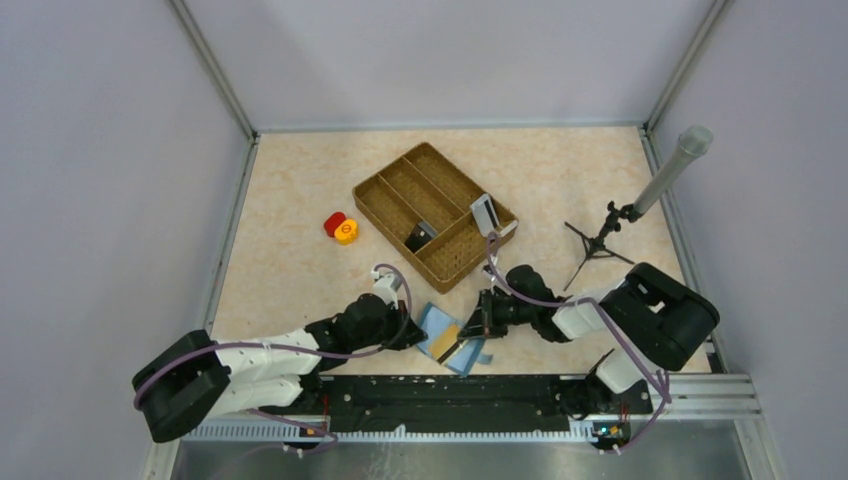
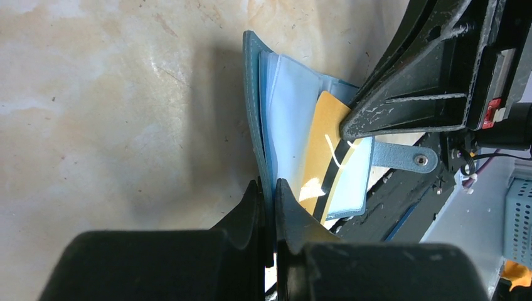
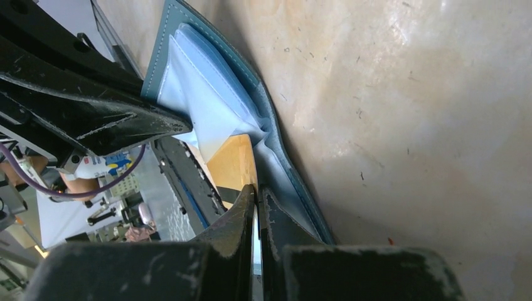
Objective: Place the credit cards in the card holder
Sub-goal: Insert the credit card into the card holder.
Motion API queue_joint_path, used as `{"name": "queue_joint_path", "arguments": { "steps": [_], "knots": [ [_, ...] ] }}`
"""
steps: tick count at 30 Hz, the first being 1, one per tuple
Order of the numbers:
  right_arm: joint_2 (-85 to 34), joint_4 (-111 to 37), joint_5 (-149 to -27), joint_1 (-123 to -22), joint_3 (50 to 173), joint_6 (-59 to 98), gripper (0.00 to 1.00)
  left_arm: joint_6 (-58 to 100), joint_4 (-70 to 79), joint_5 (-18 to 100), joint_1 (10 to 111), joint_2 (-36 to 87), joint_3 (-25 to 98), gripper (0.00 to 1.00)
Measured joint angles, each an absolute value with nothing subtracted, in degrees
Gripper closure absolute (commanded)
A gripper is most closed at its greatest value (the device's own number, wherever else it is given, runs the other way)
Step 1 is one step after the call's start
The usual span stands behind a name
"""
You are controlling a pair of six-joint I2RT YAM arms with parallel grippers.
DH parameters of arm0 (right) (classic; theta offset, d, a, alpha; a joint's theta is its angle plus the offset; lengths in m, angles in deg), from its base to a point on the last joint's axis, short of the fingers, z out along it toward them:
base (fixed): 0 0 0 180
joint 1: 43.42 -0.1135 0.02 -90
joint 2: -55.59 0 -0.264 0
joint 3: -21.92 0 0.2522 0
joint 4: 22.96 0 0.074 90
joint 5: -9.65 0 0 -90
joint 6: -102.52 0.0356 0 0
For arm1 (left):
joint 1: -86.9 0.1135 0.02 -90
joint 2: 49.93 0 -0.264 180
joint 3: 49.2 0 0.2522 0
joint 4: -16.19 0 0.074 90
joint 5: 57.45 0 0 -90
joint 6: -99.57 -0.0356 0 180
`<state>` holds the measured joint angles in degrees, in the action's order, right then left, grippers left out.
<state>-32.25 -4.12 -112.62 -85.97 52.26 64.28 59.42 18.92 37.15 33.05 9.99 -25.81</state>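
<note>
Left fingers pinched almost fully together on the edge of the card holder, with only the teal cover and pale panel edge between the tips. The holder is spread open on the worktop and fans out straight ahead of the left fingers. It lies low and flat, and the gripped edge is lifted a little.

Right fingers fully closed on the tan card, whose near end is clamped between the tips. The card runs forward from the right fingers into the open holder. Its far corner sits under a pale blue inner panel; can't tell how far in it is.

In the left wrist view the tan card shows a black stripe and lies across the pale panels, just ahead and to the right of the left fingers. The right fingers come in from the upper right and touch it. The closing tab sticks out past the card on the right.

In the top view the two sets of fingers face each other with the holder and card between them, close to the near worktop edge.

Well beyond both sets of fingers is the woven tray. It has a dark item in one compartment and a pale upright item at its right rim; can't tell what either is. The red and yellow round pieces are beyond the left fingers, left of the tray. The tripod with a grey tube is beyond the right fingers.
</note>
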Motion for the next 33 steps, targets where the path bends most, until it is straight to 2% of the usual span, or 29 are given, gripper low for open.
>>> {"name": "queue_joint_path", "arguments": {
  "steps": [16,21,26,30,33],
  "knots": [
    [-39.61,-3.15,-116.58,-84.83,57.52,64.66,1.00,56.56,18.79,39.21,34.06,10.60,-25.81,0.99],
    [-41.40,-2.39,-118.35,-84.44,58.46,64.85,1.00,56.07,18.35,39.67,34.39,10.73,-25.81,0.90],
    [-42.74,-2.06,-119.44,-84.17,59.43,64.66,1.00,55.88,18.76,40.41,34.60,11.63,-25.81,0.75],
    [-43.74,-1.91,-119.94,-84.20,60.47,64.07,1.00,56.10,19.70,41.99,34.60,12.35,-25.64,0.70],
    [-44.18,-1.36,-120.21,-84.20,60.61,63.87,1.00,56.12,20.36,42.82,34.65,12.94,-25.46,0.72]
  ]
}}
